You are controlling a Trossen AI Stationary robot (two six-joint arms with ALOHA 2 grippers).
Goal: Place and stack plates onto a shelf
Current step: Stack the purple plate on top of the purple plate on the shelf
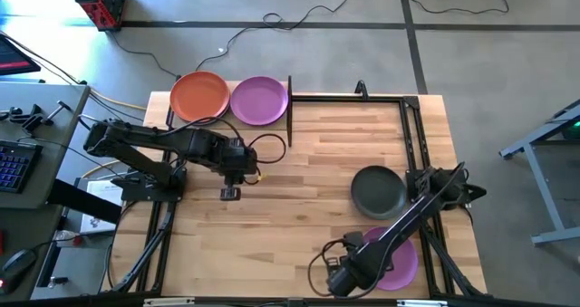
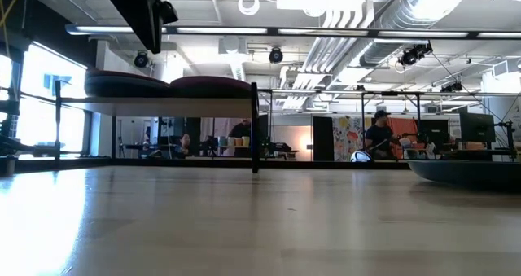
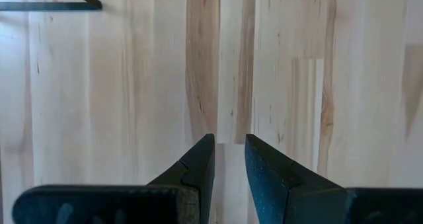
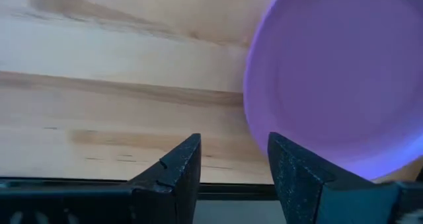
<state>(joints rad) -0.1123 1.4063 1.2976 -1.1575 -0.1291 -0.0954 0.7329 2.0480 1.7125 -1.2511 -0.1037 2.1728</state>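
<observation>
Four plates in sight from above, on a plank-striped wooden table (image 1: 299,180). Two on the shelf (image 1: 289,108) at the table's far left corner: an orange plate (image 1: 199,96) on the left, a purple plate (image 1: 259,100) just beside it on the right, rims nearly touching. Something dark just visible under the orange plate's near edge, too little to identify. Seen level from table height, both shelf plates dark in silhouette on the raised light-wood panel (image 2: 167,102), carried by thin black posts.

Toward the table's near right side, a dark grey plate (image 1: 379,190) flat on the wood. Closer still to the near edge, a second purple plate (image 1: 400,263), partly covered by the right arm.

Left claw (image 1: 230,193) over bare wood near the table's left middle, well apart from every plate. Fingers (image 3: 198,164) parted by a narrow gap, gripping nothing, only planks beneath them.

Right claw (image 1: 339,279) low at the near edge, just beside the second purple plate's left rim. Fingers (image 4: 182,164) parted wider than the left pair's, empty, bare wood between them, the purple rim (image 4: 330,85) close by one finger but not between the two.

Beyond the table, an open workroom with a seated person (image 2: 378,135) at a desk.
</observation>
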